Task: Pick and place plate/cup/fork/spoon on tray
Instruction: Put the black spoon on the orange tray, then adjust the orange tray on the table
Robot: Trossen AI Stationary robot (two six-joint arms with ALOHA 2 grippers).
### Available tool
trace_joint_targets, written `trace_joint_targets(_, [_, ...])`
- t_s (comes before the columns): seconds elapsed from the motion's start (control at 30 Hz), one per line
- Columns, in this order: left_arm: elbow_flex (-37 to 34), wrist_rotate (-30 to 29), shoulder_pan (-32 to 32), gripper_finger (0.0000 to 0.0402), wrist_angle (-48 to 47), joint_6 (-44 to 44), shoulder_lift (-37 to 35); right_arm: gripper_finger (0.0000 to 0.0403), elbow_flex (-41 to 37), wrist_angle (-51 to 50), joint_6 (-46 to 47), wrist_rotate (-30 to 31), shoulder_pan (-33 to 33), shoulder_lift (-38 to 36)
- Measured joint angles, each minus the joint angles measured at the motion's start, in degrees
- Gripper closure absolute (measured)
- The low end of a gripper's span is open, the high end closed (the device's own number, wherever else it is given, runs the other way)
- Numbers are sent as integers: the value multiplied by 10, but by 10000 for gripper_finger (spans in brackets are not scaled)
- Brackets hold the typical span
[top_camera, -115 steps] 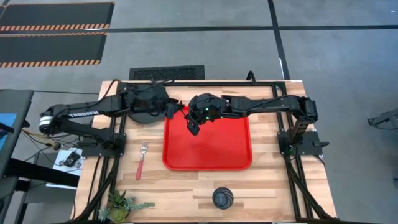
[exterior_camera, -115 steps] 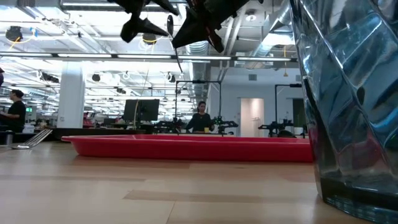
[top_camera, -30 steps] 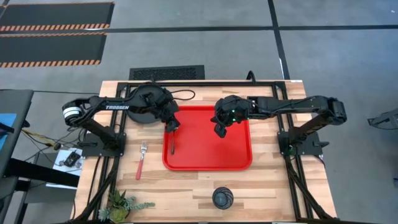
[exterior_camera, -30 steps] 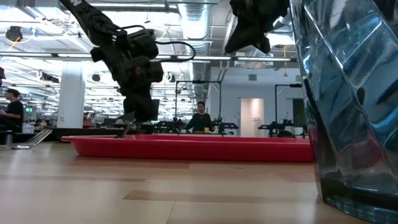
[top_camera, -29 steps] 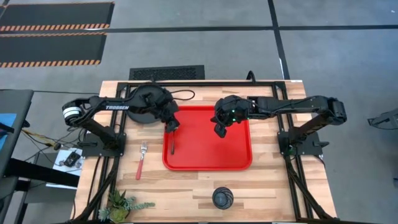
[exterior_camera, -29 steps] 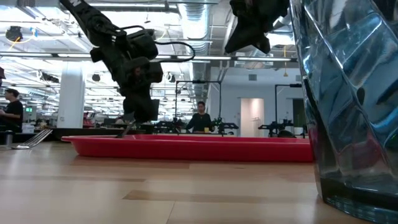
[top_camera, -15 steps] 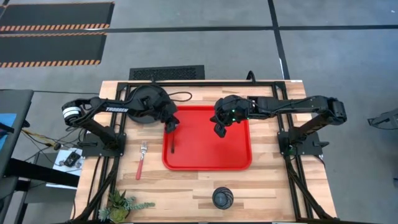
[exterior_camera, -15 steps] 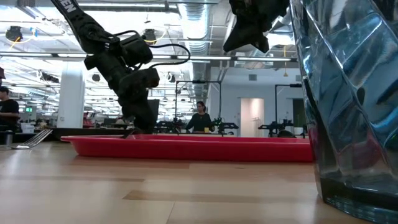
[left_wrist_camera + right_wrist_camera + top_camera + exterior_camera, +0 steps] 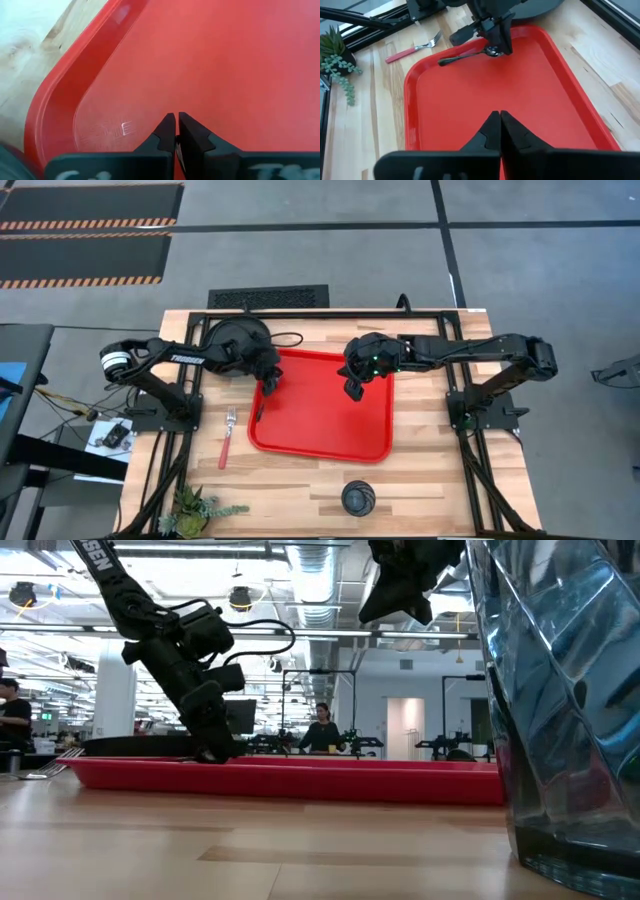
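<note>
Left end effector (image 9: 266, 385) pinched shut right on the spoon (image 9: 470, 55), bowl end under the tips, handle running along the tray (image 9: 330, 435) floor near its left rim. Spoon in the tray but not let go yet, looks like. Nothing else in there. Right end effector (image 9: 353, 390) closed, empty, hanging over the tray's far part. Fork (image 9: 227, 438) on the desk (image 9: 290, 485) just left of the tray, long axis front-to-back, way closer to the left arm. Plate (image 9: 235, 340) behind the left arm, cup (image 9: 358, 498) out front.
</note>
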Motion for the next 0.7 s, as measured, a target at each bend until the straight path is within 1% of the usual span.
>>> trace_joint_targets(0.4, [0,-4,-1,349,2,-32,0,393,0,-10,-5,-3,0,0])
trace_joint_targets(0.5, [0,-3,-1,337,1,-49,-2,393,1,-52,-19,-3,0,0])
trace_joint_targets(0.63, [6,-2,-1,329,1,-75,-26,395,0,-154,-59,-18,0,0])
trace_joint_targets(0.7, [10,0,-1,331,2,-88,-48,398,-23,-161,-78,-34,-2,-1])
